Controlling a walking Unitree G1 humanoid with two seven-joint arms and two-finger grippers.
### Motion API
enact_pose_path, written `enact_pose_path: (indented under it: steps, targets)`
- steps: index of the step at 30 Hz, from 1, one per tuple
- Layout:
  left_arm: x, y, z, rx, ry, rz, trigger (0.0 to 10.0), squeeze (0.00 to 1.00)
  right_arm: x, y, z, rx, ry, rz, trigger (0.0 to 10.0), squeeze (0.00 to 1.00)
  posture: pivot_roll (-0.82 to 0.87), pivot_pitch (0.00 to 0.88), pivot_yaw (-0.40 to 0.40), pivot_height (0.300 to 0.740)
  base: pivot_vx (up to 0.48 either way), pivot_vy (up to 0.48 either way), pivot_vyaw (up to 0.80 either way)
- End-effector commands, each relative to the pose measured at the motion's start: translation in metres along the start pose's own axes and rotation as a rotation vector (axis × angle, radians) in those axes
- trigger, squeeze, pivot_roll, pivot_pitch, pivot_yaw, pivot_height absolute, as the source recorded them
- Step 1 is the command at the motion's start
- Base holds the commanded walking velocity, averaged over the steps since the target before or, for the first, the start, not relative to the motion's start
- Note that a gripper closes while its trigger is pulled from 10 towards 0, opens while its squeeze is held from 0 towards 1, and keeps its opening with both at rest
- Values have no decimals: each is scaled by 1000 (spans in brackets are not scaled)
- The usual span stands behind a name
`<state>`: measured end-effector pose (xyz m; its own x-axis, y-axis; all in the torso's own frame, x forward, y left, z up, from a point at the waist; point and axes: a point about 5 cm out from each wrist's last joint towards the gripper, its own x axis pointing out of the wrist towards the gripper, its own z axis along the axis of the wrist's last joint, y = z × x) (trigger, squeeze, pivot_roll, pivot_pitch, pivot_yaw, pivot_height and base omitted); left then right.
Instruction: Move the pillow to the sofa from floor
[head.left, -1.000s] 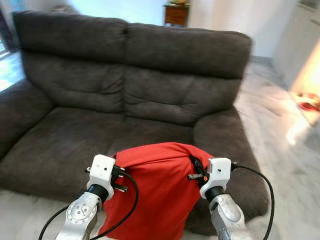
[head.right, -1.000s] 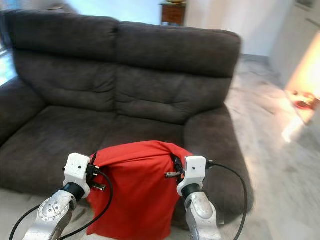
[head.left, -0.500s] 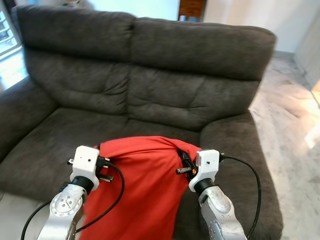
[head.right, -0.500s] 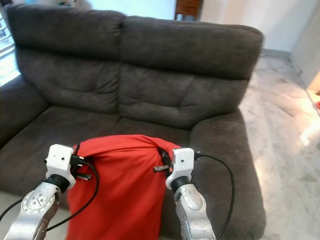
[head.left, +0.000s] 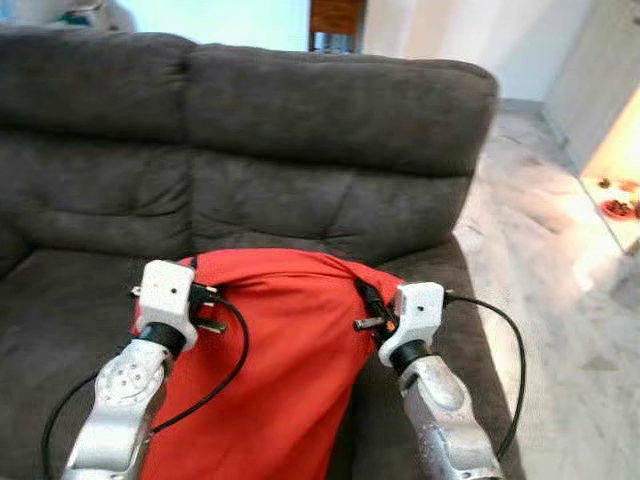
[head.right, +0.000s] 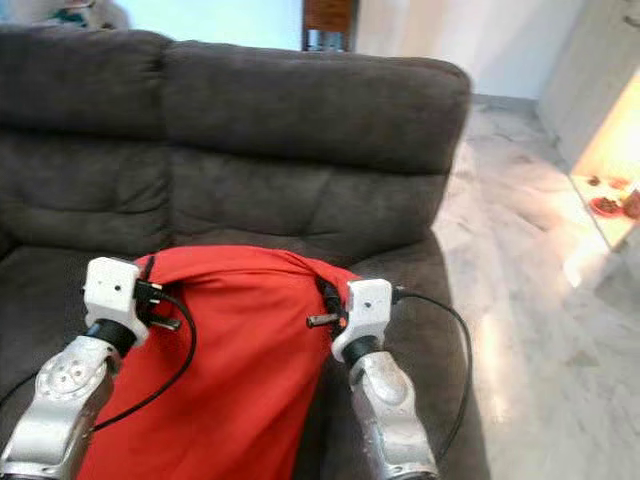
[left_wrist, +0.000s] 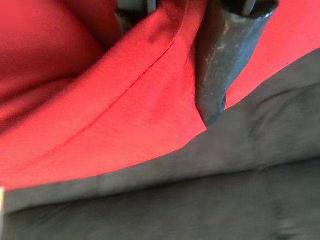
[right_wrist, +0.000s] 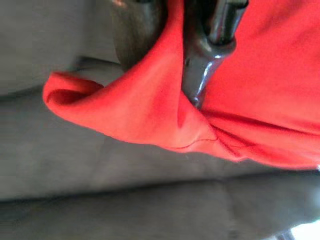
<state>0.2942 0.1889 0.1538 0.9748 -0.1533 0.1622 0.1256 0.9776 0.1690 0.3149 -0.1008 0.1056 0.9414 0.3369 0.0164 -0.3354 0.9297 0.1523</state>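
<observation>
The robot is standing right in front of the sofa (head.left: 330, 120) and is holding the red pillow (head.left: 280, 370) up between its two arms. The left gripper (left_wrist: 170, 60) is pinching one upper corner, with the red cloth squeezed between its two black fingers (left_wrist: 225, 55). The right gripper (right_wrist: 170, 55) is doing the same at the other upper corner, and its fingers (right_wrist: 202, 55) are closed narrowly on a fold of the cover. The pillow is hanging down from these two corners, limp like a sheet, and its top edge is sitting in front of the backrest, above the seat (head.left: 60, 300). Its lower part is going out of the head views, so I cannot tell if it is touching the seat or the front edge.

I think the carrying is nearly done and the placing is what is left. To do it well, the robot is going to need both arms reaching forward together, so that the whole pillow is over the seat and not over the front edge. Then it should lower both corners evenly and open the fingers only when the cloth is resting on the cushion. If one side is released first, the pillow may swing and slide down to the floor (head.left: 560, 290).
</observation>
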Motion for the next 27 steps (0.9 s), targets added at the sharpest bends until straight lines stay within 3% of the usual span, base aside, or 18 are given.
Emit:
enact_pose_path:
  steps: [1,6,11,16,27]
  targets:
    - [-1,28,28,21,-122,115,10000,0,1,-21,39,-6,-169,-114,10000,0,161,88,-30,740,480,0,0]
    - [0,34,33,19,-132,132,10000,0,5,-23,53,-10,-208,-122,10000,0,158,89,-29,740,480,0,0]
    - [-3,38,37,7,-157,144,10000,0,8,-14,67,-12,-256,-69,10000,0,159,89,-31,740,53,0,0]
    - [-4,35,35,0,-151,123,10000,0,8,-8,61,-32,-234,-28,10000,0,162,91,-34,740,0,0,0]
    - [-6,35,34,-3,-139,116,10000,0,6,-12,60,-26,-218,-45,10000,0,161,91,-37,740,0,0,0]
